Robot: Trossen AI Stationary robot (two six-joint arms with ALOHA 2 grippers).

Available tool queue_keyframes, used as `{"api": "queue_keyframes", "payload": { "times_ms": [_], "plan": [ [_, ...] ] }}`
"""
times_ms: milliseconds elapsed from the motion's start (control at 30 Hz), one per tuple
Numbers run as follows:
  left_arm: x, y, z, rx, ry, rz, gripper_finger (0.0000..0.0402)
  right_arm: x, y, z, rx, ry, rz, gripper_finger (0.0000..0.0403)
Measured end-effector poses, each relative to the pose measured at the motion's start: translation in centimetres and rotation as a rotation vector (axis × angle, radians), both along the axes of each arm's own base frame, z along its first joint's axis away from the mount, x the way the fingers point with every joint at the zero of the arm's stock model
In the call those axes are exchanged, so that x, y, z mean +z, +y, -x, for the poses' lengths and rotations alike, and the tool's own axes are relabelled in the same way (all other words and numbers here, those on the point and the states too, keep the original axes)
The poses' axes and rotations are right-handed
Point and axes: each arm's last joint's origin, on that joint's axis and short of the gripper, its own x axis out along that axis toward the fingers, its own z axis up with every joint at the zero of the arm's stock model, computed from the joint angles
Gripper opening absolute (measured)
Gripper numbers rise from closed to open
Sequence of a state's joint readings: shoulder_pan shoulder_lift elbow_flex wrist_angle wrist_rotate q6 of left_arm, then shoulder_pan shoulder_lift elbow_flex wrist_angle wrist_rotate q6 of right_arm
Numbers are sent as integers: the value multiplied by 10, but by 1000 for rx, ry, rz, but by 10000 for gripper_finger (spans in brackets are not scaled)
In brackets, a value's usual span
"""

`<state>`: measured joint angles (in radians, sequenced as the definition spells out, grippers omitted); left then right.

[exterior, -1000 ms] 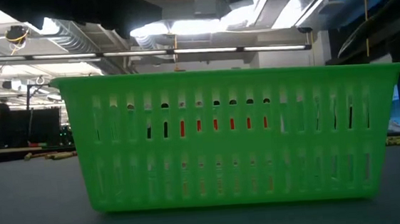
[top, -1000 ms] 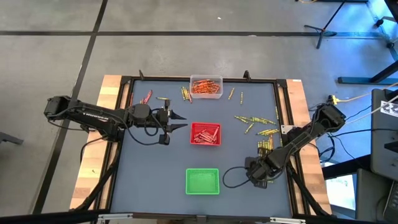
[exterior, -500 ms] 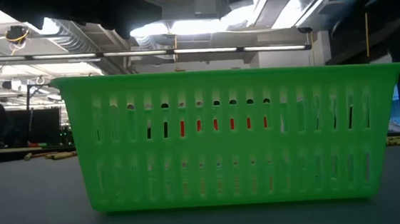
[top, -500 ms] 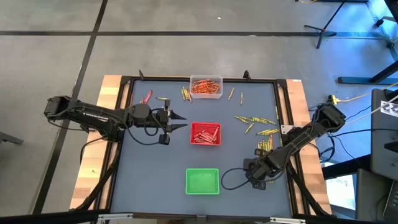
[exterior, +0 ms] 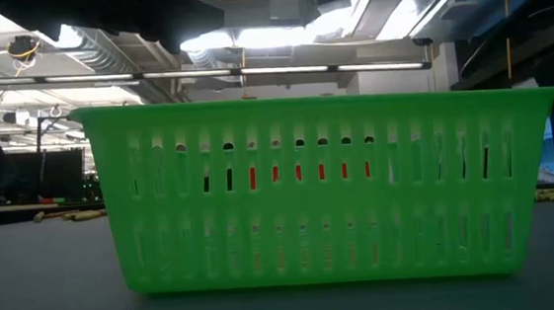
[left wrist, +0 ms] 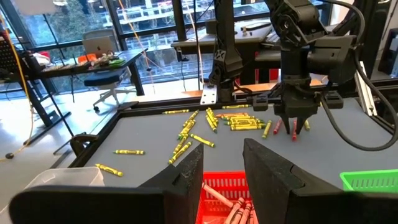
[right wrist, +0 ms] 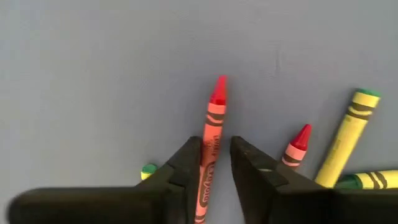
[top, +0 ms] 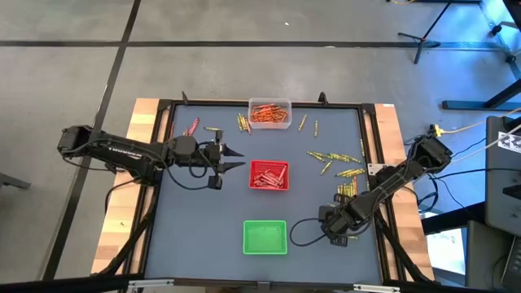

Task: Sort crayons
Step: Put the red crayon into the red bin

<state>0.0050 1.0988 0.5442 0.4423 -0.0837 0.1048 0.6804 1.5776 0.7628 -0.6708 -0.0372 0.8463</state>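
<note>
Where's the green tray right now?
From above, the green tray sits at the table's near edge, just below the red tray, with the right gripper off to its right.

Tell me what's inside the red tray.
The red tray holds a loose layer of red crayons, also visible from the left wrist. Whatever lies beneath them is covered.

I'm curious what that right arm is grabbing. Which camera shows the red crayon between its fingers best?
The right wrist view: the red crayon is near the middle of the frame, lying between the right end effector's closing fingers. The left wrist view shows that end effector far off over scattered crayons. The high view shows only the arm there; the low view is blocked by the green tray.
</note>
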Motion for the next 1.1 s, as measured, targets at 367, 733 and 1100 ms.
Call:
{"api": "queue_keyframes", "payload": {
  "times_ms": [367, 733, 1100],
  "plan": [
    [0, 0, 0, 0, 0, 0, 99, 10, 5, -8, 108, -29, 13, 20],
    [0, -3, 0, -12, 0, -1, 99, 48, -19, -53, 198, -166, 102, 12],
    [0, -5, 0, -21, 0, -1, 99, 76, -70, -98, 215, -322, 224, 22]
  ]
}}
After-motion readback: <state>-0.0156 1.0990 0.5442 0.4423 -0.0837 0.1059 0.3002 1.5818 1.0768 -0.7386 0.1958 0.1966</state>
